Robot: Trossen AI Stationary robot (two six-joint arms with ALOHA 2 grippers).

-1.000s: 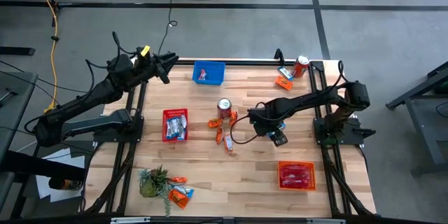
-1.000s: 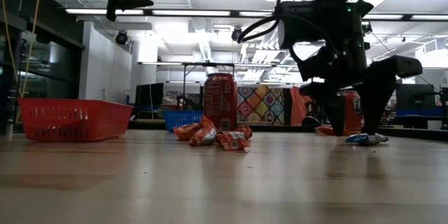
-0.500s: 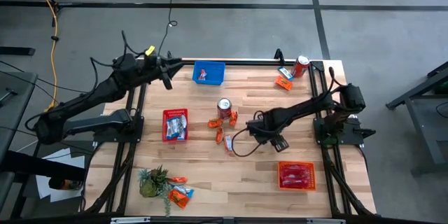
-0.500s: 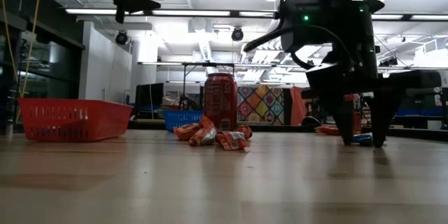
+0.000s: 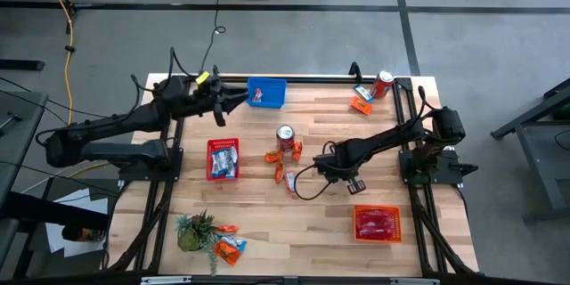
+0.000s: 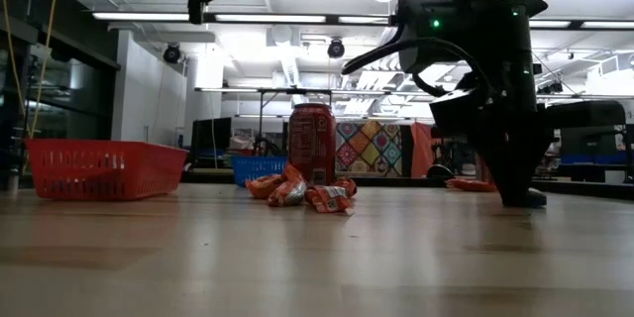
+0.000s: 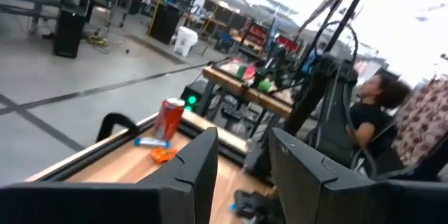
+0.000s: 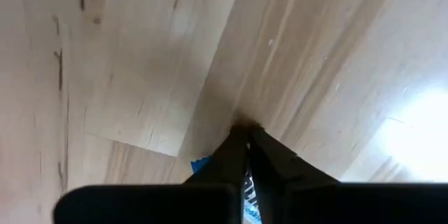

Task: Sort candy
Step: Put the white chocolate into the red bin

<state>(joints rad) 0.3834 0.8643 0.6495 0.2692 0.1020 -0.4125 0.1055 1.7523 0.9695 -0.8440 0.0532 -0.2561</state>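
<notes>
Bench (image 5: 312, 223) of pale wood planks carries all items, with both dark arms reaching over it from opposite ends. Left arm extends over the far left corner, its left gripper (image 5: 240, 100) raised well above the surface just beside the blue basket (image 5: 266, 93); the jaws stand partly apart with a narrow gap, nothing seen between them in the left wrist view. Right arm reaches toward the middle of the bench, and the right gripper (image 5: 352, 180) is down at the surface, jaws pinched together on a blue-and-white candy packet (image 8: 246, 190), which shows between and beneath the fingertips in the right wrist view; in the low view the fingers hide it. Red basket (image 5: 223, 158) at left centre holds blue-and-white packets. Second red basket (image 5: 378, 223) near the right front holds pink-red packets. Blue basket at the far edge holds one small packet. Green plant (image 5: 195, 231) stands at the left front corner, with orange and blue packets (image 5: 229, 246) just beside it. Red drink can (image 5: 285, 135) stands upright mid-bench, a loose cluster of orange packets (image 5: 281, 158) touching its near side. Second can (image 5: 384, 83) stands at the far right corner, an orange packet (image 5: 361, 104) near it.
</notes>
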